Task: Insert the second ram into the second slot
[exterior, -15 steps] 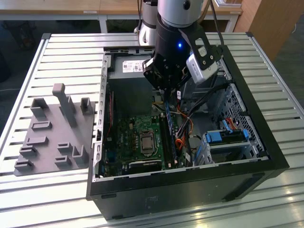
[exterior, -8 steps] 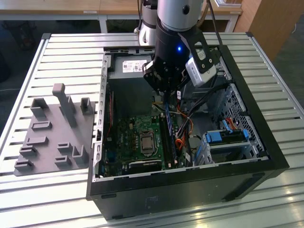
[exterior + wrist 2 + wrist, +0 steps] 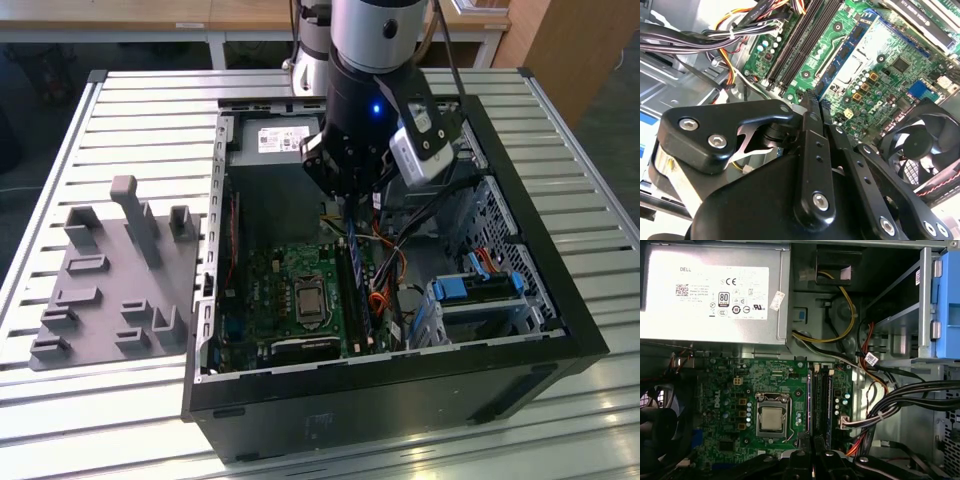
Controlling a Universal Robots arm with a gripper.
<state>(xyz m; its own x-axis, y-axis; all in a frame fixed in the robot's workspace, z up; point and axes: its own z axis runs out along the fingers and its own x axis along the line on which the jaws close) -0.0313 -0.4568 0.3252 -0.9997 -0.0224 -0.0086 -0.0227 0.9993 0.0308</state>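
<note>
1. An open black computer case [image 3: 400, 400] lies on its side on a slatted metal worktop [image 3: 120, 110]. Its inside faces up.
2. A grey fixture plate [image 3: 110, 290] with upright pegs lies on the worktop, on the exterior view's left of the case.
3. The robot arm [image 3: 375, 60] reaches down into the case from above. Its end effector [image 3: 345, 205] hangs low over the green motherboard [image 3: 270, 280].
4. In the second wrist view, the black fingers [image 3: 810, 145] of the end effector [image 3: 812, 102] are drawn together, their tips almost meeting.
5. The second ram [image 3: 847, 47] is a thin dark-blue stick with small black chips. It stands on edge along the motherboard [image 3: 890, 85], in line with the memory slots.
6. One end of the stick runs up to the fingertips. They hold it.
7. The stick is held up above a row of long black slots [image 3: 795, 45].
8. In the first wrist view, the stick [image 3: 810, 405] shows edge-on. It runs away from the end effector [image 3: 812, 450], just beside the socket [image 3: 772, 419].
9. A silver power supply [image 3: 710, 290] sits beyond the motherboard [image 3: 740, 385].
10. A black fan [image 3: 920, 145] sits on the socket's far side from the stick.
11. Bundled cables [image 3: 900, 395] and a bright blue drive-bay clip [image 3: 949, 305] lie on the other side of the slots.
</note>
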